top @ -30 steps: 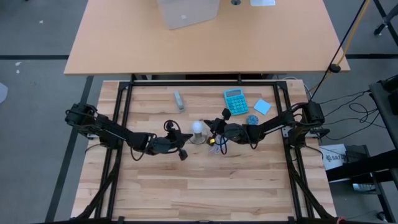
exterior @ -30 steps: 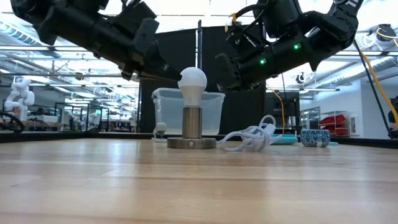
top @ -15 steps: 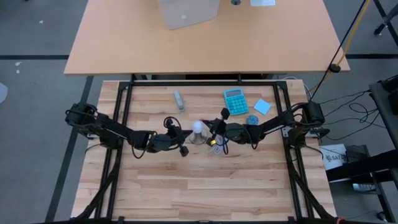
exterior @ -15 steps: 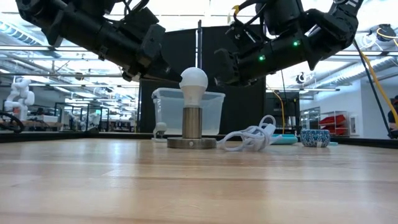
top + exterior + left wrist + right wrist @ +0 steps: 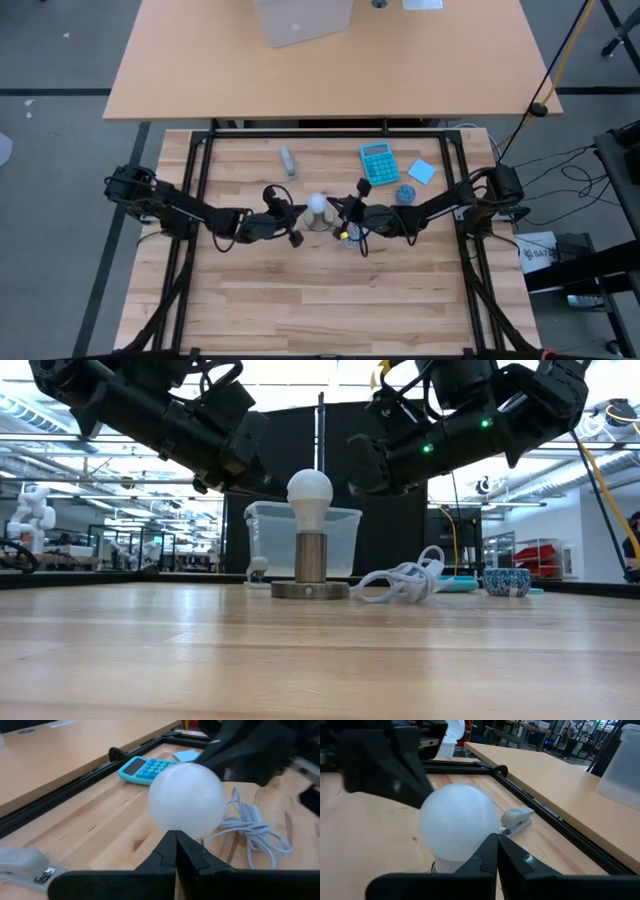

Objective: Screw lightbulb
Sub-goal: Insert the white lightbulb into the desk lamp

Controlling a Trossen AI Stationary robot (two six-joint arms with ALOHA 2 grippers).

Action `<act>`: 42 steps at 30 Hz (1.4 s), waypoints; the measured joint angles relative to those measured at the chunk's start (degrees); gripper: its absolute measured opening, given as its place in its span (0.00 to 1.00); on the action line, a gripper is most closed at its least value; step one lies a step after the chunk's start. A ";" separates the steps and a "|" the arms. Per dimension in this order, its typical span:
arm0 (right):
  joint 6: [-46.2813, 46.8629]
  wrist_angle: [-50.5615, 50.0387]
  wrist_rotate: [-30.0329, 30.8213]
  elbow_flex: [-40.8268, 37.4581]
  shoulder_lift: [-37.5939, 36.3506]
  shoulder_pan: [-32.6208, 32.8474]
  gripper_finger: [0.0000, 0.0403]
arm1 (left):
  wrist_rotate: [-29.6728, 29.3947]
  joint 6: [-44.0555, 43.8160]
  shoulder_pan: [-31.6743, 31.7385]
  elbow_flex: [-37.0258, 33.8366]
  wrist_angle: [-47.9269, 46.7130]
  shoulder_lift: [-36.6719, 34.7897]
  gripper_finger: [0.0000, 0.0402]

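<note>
Lightbulb (image 5: 309, 489) upright in its socket (image 5: 310, 574), left gripper (image 5: 296, 222) and right gripper (image 5: 335, 212) flanking it (fingers pressed together, empty), seemingly not touching.

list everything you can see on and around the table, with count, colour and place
lightbulb: 1, white, upright in the socket at the middle of the table
socket: 1, grey metal, middle of the table, under the bulb
cable: 1, white, coiled just right of the socket
calculator: 1, light blue, far side of the table, right of centre
notepad: 1, pale blue, right of the calculator
bowl: 1, blue patterned, near the notepad
stapler: 1, grey, far side, left of centre
clear bin: 1, see-through, behind the bulb
left pincer: 1, dark, shut, just left of the bulb
right pincer: 1, dark, shut, just right of the bulb
</note>
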 joint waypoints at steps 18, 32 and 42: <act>0.13 -4.73 -2.10 0.04 0.08 4.85 0.00 | 0.56 -0.34 2.53 0.02 -1.36 0.07 0.00; 4.50 -10.94 4.42 0.04 0.08 1.92 0.00 | -3.68 1.73 -5.60 0.02 -2.25 -5.23 0.00; -0.74 -0.17 0.79 0.02 0.08 -3.51 0.00 | -1.81 0.07 -7.01 0.02 -2.22 -4.39 0.00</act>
